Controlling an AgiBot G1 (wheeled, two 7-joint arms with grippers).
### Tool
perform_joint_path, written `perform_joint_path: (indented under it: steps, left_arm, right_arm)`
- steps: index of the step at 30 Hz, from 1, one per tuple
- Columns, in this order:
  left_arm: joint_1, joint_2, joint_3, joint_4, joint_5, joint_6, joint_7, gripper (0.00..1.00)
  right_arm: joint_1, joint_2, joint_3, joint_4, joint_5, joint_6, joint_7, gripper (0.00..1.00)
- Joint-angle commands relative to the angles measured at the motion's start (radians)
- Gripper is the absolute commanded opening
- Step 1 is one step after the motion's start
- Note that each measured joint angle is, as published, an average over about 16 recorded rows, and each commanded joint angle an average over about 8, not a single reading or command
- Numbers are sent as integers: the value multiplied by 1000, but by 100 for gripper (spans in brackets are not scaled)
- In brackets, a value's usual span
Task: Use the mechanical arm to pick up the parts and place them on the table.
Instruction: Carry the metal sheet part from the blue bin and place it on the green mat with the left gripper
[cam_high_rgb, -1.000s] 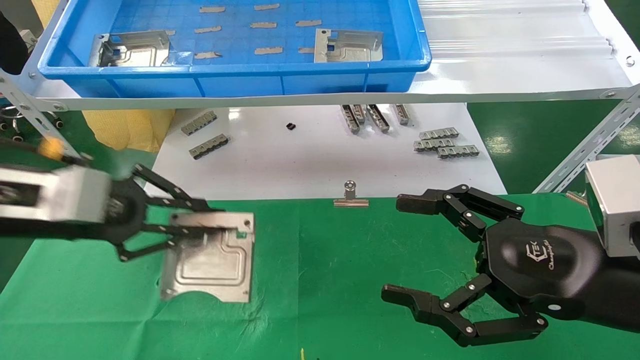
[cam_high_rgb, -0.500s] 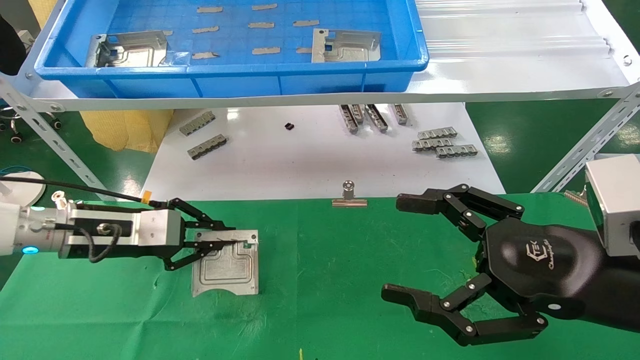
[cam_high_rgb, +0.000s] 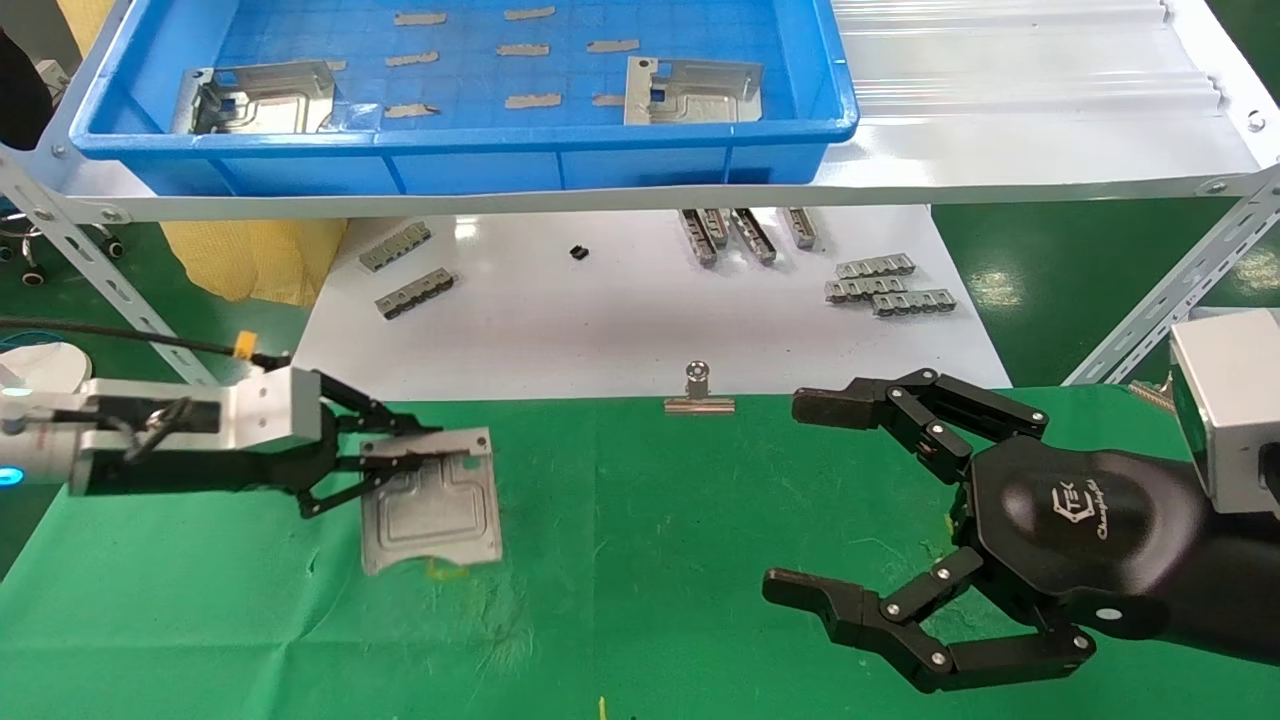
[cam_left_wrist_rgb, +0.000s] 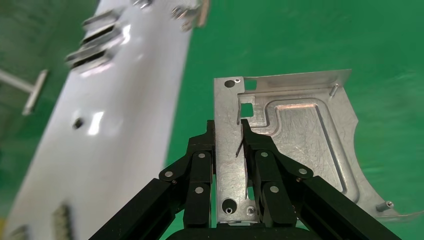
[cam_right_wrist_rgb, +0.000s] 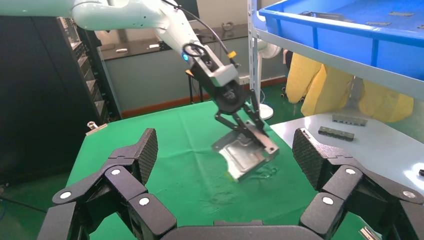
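The left gripper (cam_high_rgb: 405, 462) is closed on the edge of 1 silvery part (cam_high_rgb: 432, 512), its 2 black fingers (cam_left_wrist_rgb: 202, 165) pinching the strip along that edge from both sides near the square hole. The part hangs tilted over the left side of the green table (cam_high_rgb: 650, 600); its lower edge is close to the cloth, but whether it touches I cannot tell. Under that edge a small yellow mark (cam_high_rgb: 440, 572) shows. The right gripper (cam_high_rgb: 810, 500) rests over the right side of the table with its fingers spread wide and nothing between them. Behind, 2 more parts (cam_high_rgb: 262, 97) lie in the blue tray (cam_high_rgb: 470, 160) on the shelf. On the white board (cam_high_rgb: 620, 320) lie grey slotted strips (cam_high_rgb: 885, 285), and a binder clip (cam_high_rgb: 700, 392) sits at its near edge.
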Motion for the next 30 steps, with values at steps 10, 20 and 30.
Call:
perform_joint_path:
  steps: [10,20,30]
  left_arm:
    - [17,11,23,15,32,3,43,54]
    - [43,47,12,38,17,-92,103,100]
    - [49,28,-13,60,-19,-34,93,100]
  right_arm:
    - [0,0,0,0,0,0,0,100]
    - [0,0,0,0,0,0,0,100]
    - [0,0,0,0,0,0,0,100]
